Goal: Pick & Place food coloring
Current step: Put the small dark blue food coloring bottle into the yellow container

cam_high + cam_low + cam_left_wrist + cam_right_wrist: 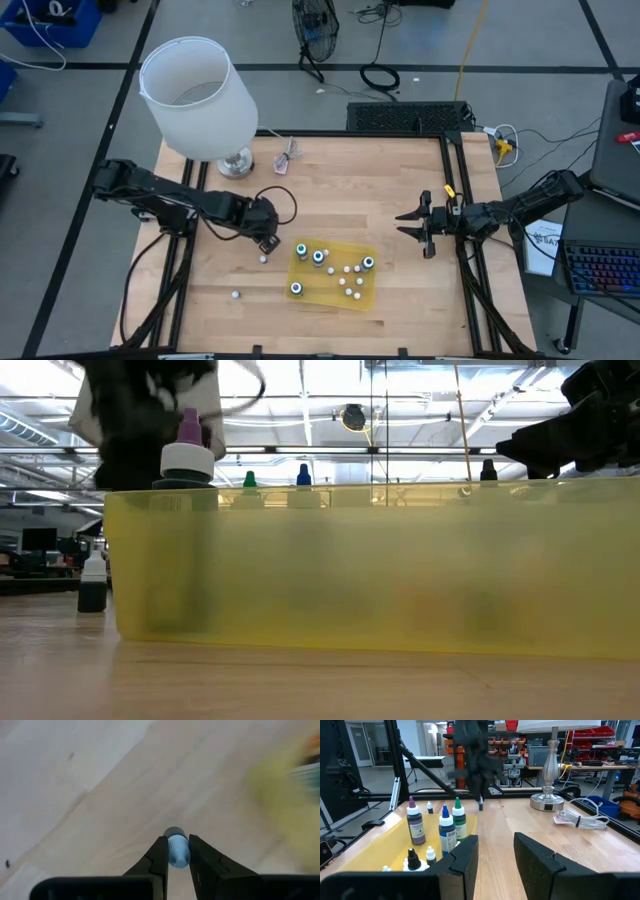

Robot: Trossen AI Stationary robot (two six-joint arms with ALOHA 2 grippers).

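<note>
The left gripper [177, 857] pinches one small blue-capped bottle [177, 851] between its fingers, just above the table [400, 190] beside the yellow tray's [365, 300] far-left corner. In the tray stand four larger food coloring bottles [318, 258] and about eight tiny whitish ones; two more tiny bottles [236, 294] lie loose on the wood. The right gripper [413, 224] waits with fingers spread, holding nothing, right of the tray.
</note>
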